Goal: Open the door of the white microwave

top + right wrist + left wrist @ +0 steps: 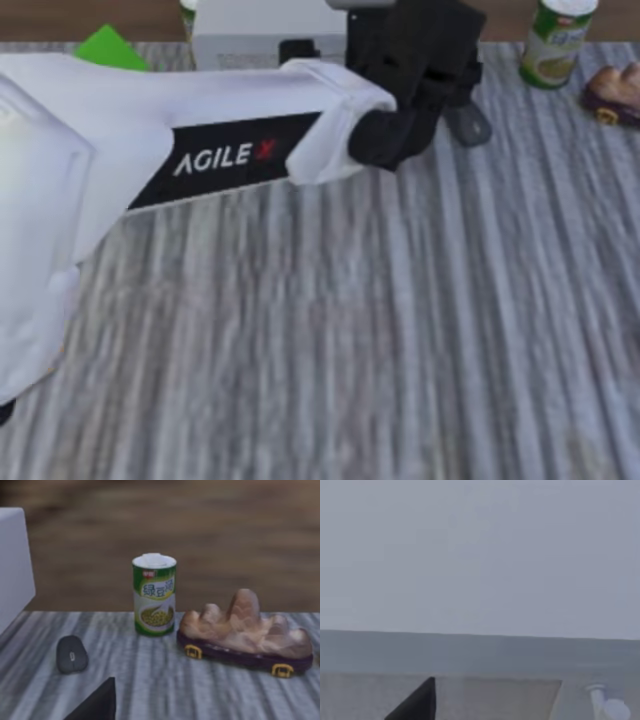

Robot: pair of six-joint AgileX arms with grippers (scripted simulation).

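The white microwave (pixel 250 38) stands at the table's back edge, left of centre, partly covered by my left arm. My left gripper (pixel 425 85) hangs at the microwave's right end, close against its front. In the left wrist view the microwave (pixel 480 652) fills the picture, with the door's grey mesh window (pixel 495 700) low down and a silver knob (pixel 612 710) beside it. I cannot tell whether the door stands ajar. My right arm is out of the top view, parked; its wrist view looks across the table's back right.
A grey mouse (pixel 468 125) lies just right of the left gripper. A green can (pixel 555 40) and a rock ornament on a purple base (pixel 612 92) stand at the back right. A green object (pixel 110 47) lies left of the microwave.
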